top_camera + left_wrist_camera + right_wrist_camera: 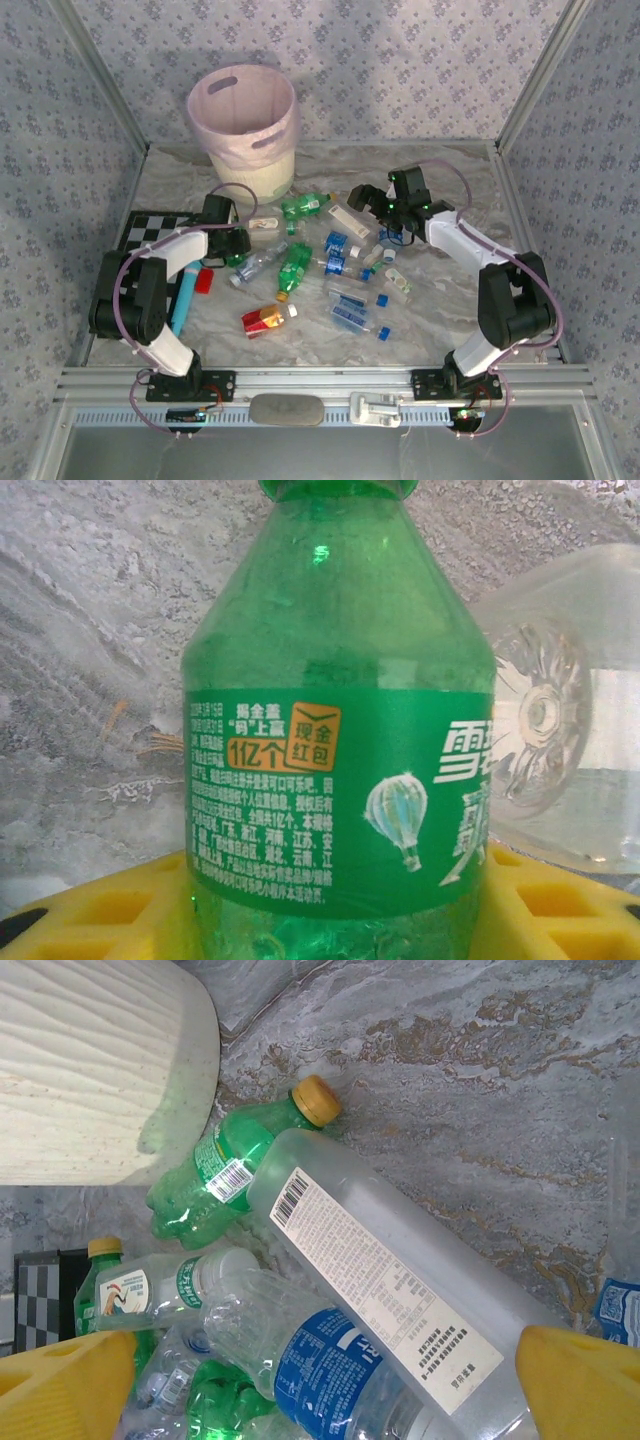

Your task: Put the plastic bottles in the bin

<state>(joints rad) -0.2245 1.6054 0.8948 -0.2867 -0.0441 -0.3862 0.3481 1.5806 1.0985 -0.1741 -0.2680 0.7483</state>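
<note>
— Grasping is the step we are at, isn't it? We see the left gripper (234,252) clamped on a green bottle (335,730), its yellow pads (110,900) against both flanks of the label.

— We read it so too. That bottle is at the left edge of the pile on the table (450,300), with the base of a clear bottle (540,720) just beside it. The bin (262,170) stands behind it, near but apart. Whether the bottle is already off the table we cannot tell.

— So what does the next move ask of us?

— We judge it needs a lift clear of the neighbours, then a carry back and up over the bin's rim before letting go. The rim sits well above the bottles, so height comes first.

— And the arms?

— Our left arm is folded at the elbow, its forearm stretched forward to the pile beside the checkered mat (150,228). The right gripper (320,1385) has its jaws spread wide and holds nothing; it hangs over a white-labelled bottle (390,1290) on the far right of the pile.
</note>
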